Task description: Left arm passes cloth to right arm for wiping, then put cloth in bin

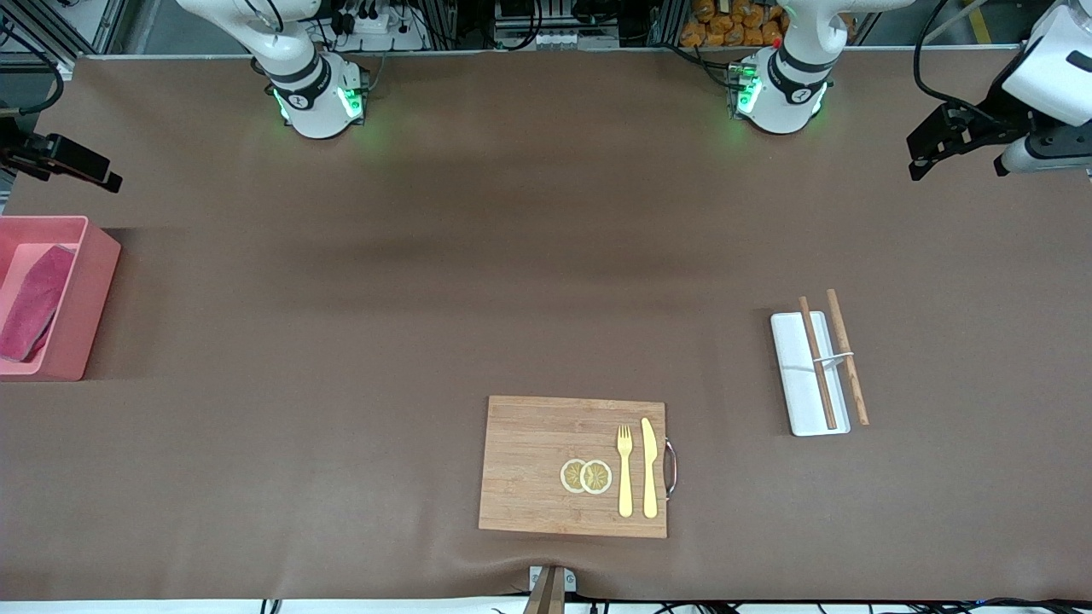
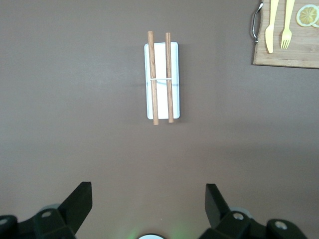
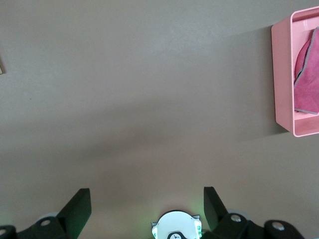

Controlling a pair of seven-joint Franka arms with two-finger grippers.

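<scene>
Cloth (image 1: 34, 303) lying inside bin (image 1: 81, 294) at right arm's end of tabletop (image 1: 426, 281), so deposit judged complete. Farther back, left gripper (image 1: 930, 145) raised over its own end, jaws wide, empty. Right gripper (image 1: 85, 170) above tabletop beside bin, likewise spread, holding nothing; both apparently parked.

You look down past the right gripper (image 3: 144, 209), its two black fingers (image 3: 77, 206) spread wide with nothing between them, onto bare brown table (image 3: 139, 89). At the frame's edge a pink bin (image 3: 281, 79) holds the magenta cloth (image 3: 306, 79), grey-edged.
</scene>
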